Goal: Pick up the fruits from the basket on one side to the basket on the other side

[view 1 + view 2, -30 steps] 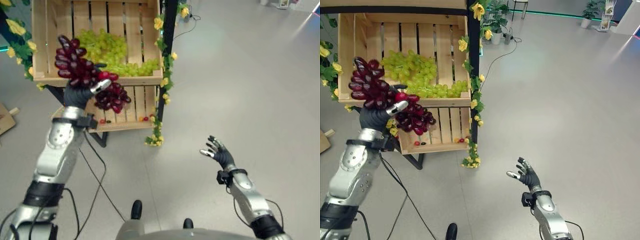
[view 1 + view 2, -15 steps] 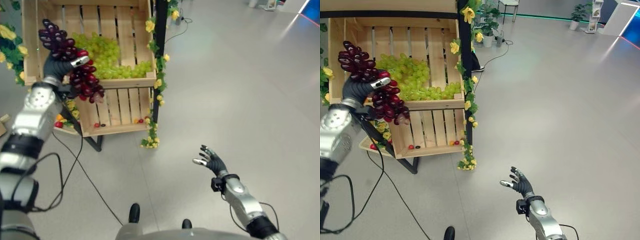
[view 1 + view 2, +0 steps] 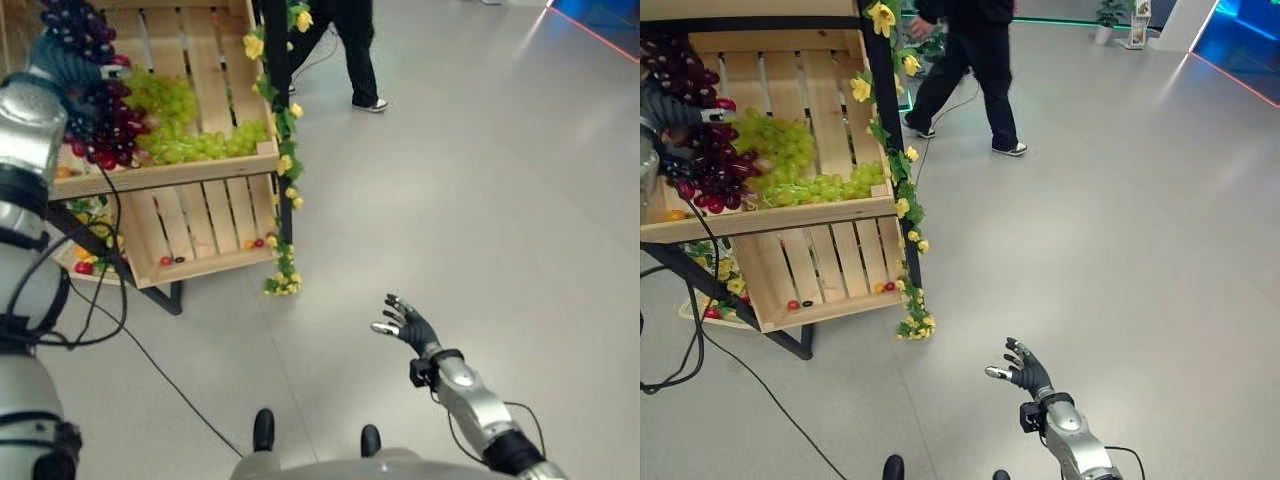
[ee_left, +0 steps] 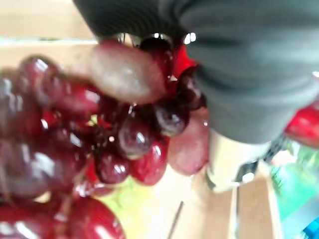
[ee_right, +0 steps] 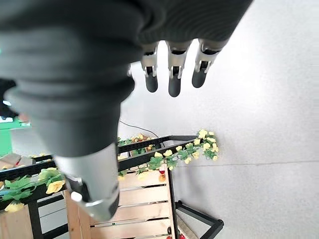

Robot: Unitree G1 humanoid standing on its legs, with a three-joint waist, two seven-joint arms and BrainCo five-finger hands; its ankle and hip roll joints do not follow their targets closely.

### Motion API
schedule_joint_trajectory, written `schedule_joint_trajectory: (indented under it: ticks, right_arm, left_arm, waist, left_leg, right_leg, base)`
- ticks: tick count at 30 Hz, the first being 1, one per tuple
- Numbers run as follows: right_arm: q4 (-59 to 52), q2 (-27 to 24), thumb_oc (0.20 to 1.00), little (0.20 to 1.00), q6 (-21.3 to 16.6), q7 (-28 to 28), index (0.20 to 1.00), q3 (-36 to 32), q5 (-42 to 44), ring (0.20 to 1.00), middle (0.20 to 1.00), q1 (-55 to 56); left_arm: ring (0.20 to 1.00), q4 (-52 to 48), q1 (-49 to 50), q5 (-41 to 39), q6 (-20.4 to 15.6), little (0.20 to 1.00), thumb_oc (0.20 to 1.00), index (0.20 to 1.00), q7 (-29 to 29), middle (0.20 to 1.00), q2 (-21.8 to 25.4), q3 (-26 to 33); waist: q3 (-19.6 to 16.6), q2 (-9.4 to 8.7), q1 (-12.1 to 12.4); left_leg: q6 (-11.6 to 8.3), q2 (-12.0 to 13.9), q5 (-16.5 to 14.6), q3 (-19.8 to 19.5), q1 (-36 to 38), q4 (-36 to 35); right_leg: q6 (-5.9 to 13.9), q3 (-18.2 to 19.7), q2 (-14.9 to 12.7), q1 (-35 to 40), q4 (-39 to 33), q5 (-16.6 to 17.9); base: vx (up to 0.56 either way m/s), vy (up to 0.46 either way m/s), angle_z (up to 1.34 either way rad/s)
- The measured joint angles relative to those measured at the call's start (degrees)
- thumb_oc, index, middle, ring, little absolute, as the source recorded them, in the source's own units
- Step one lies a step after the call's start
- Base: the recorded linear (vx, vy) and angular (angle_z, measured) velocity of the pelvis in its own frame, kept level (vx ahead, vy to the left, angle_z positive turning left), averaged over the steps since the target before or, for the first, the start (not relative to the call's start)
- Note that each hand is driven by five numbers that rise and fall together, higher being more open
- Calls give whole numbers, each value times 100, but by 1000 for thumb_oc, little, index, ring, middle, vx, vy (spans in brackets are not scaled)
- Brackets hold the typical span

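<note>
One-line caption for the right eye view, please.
Left hand holds red grapes over the green-grape crate; right hand open.

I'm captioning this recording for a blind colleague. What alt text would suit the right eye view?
The robot's left hand holds a bunch of dark red grapes over a wooden crate of green grapes. Its right hand hangs open over the grey floor, and a person in black walks past behind.

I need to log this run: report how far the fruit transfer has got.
Done: the red grapes are lifted, gripped in the left hand over the upper crate. In hand: carrying them. Left: setting them down; green grapes remain in that crate. The right hand hangs open, holding nothing.
</note>
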Motion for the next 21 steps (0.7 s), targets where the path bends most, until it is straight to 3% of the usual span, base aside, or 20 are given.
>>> schedule_joint_trajectory:
  ticks: [7, 8, 9, 10, 12, 15, 21]
  right_arm:
    - [-30, -30, 1000, 1000, -139, 2, 1000, 89, 66, 1000, 1000, 66]
    - [-65, -66, 1000, 1000, -225, 5, 1000, 131, 69, 1000, 1000, 115]
    - [-65, -95, 1000, 1000, -249, 4, 1000, 160, 73, 1000, 1000, 117]
    - [-66, -183, 1000, 1000, -291, 4, 1000, 242, 77, 1000, 1000, 108]
    - [-72, -257, 1000, 1000, -371, -7, 1000, 258, 97, 1000, 1000, 148]
    - [-81, -278, 1000, 1000, -470, -4, 1000, 258, 97, 1000, 1000, 231]
    - [-89, -468, 1000, 1000, -475, -1, 1000, 208, 96, 1000, 1000, 237]
  left_arm:
    - [200, 161, -463, 1724, -22, 200, 200, 200, 328, 200, -25, -849]
    - [200, 142, -566, 2264, -50, 200, 200, 200, 462, 200, -66, -1180]
    - [711, 140, -577, 2441, -63, 711, 711, 711, 515, 711, -105, -1180]
    - [1000, 103, -598, 2896, -117, 1000, 1000, 1000, 658, 1000, -125, -1430]
    - [1000, 74, -581, 3642, -154, 1000, 1000, 1000, 785, 1000, -218, -1759]
    - [1000, -212, -481, 4443, -301, 1000, 1000, 1000, 806, 1000, -251, -1811]
    - [1000, -331, -459, 4551, -392, 1000, 1000, 1000, 786, 1000, -224, -1680]
  waist:
    - [3, 15, -104]
    - [3, 23, -92]
    - [7, 30, -102]
    - [16, 43, -101]
    - [28, 59, -109]
    - [50, 81, -114]
    - [175, 223, -155]
  left_leg:
    - [5, -6, 3, 93, -137, 1]
    - [11, -8, 7, 98, -210, 1]
    - [17, -8, 13, 105, -245, 1]
    - [22, -19, 34, 157, -328, 1]
    - [30, -22, 44, 210, -386, 0]
    - [32, -27, 41, 232, -400, -1]
    - [30, -22, 39, 227, -377, -2]
  right_leg:
    - [5, 2, -11, -190, 0, 51]
    - [8, 1, -5, -275, 2, 62]
    - [9, 6, -2, -320, 2, 77]
    - [11, 16, 1, -424, 2, 111]
    - [19, 19, -8, -498, 2, 141]
    - [22, 18, -14, -536, 2, 152]
    - [22, 7, -5, -509, 2, 152]
  base:
    - [-29, 19, -7]
    - [-102, 11, -5]
    - [-127, 16, -11]
    - [-80, 14, -11]
    - [-36, 17, -9]
    - [-1, 10, -8]
    - [0, 0, 0]
